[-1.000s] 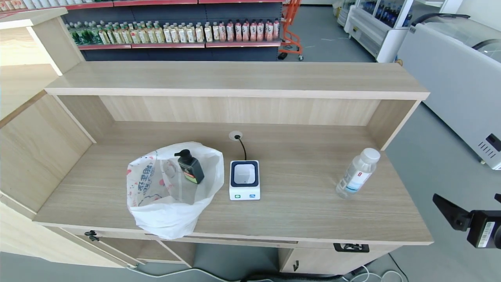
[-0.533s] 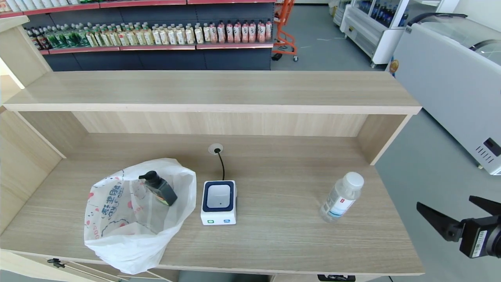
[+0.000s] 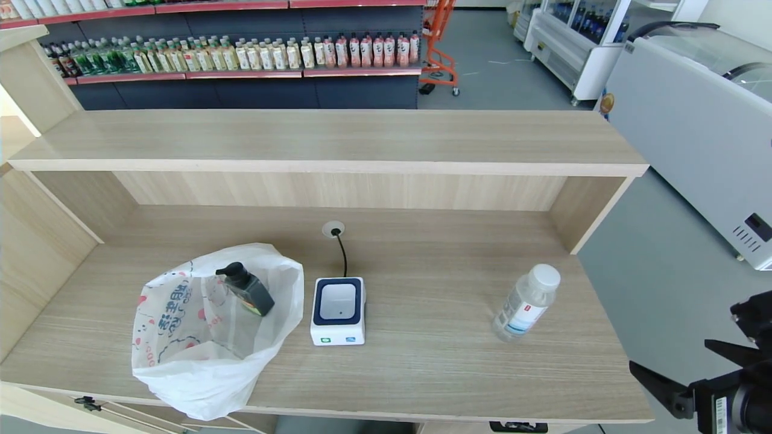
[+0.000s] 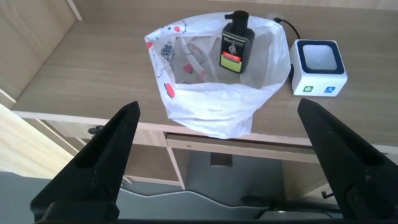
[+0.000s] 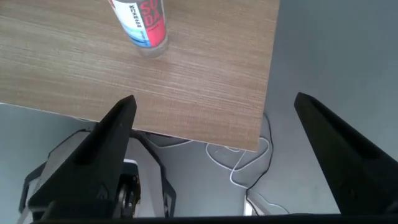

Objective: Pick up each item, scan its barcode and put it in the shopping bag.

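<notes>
Left gripper point(image 4: 219, 115), right gripper point(image 3: 671, 355) spread wide, empty; water bottle point(image 3: 526, 303) upright on counter point(image 3: 434, 361); pump bottle point(image 3: 248, 290) inside shopping bag point(image 3: 181, 367)

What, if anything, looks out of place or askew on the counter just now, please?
Nothing is spilled or damaged. The shopping bag sags over the front edge of the counter, and the pump bottle inside it stands upright. The water bottle stands upright, right of the scanner.

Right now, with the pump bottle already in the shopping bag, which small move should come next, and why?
Probably bring the right gripper, fingers open, in over the counter toward the water bottle. It stands alone outside the shopping bag, while the gripper hangs empty beyond the counter's right corner.
</notes>
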